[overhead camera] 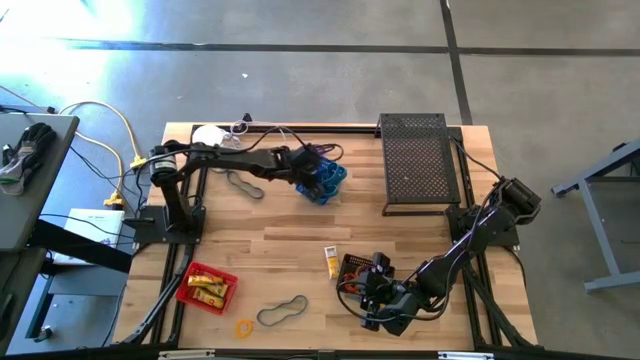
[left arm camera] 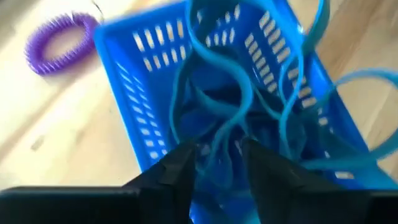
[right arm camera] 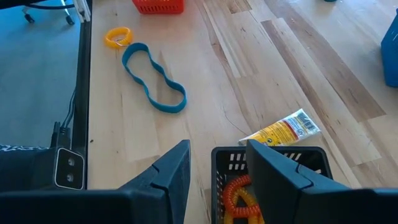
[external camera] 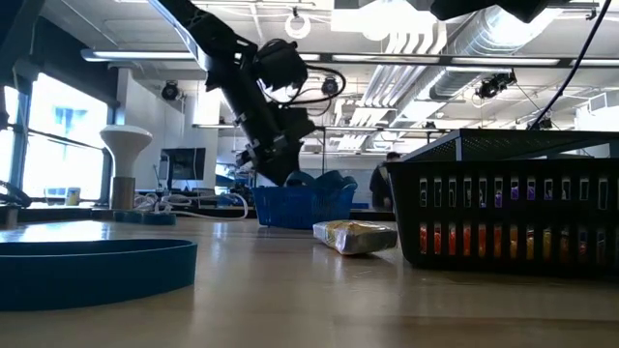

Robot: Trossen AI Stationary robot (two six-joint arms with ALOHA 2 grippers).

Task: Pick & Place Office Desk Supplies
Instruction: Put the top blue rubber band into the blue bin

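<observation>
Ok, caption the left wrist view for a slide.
Left gripper open over the blue basket of blue bands, purple ring on the table beside it.

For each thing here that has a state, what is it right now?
Blue basket: upright, holding blue band loops.
Black basket: upright, orange coil ring inside.
Red basket: holds yellow tubes.
Yellow tube: lying on the table beside the black basket.
Left tool: open over the blue basket.
Right tool: open above the black basket's rim.

Band loops (left arm camera: 217, 106) in basket (left arm camera: 134, 112)
</observation>
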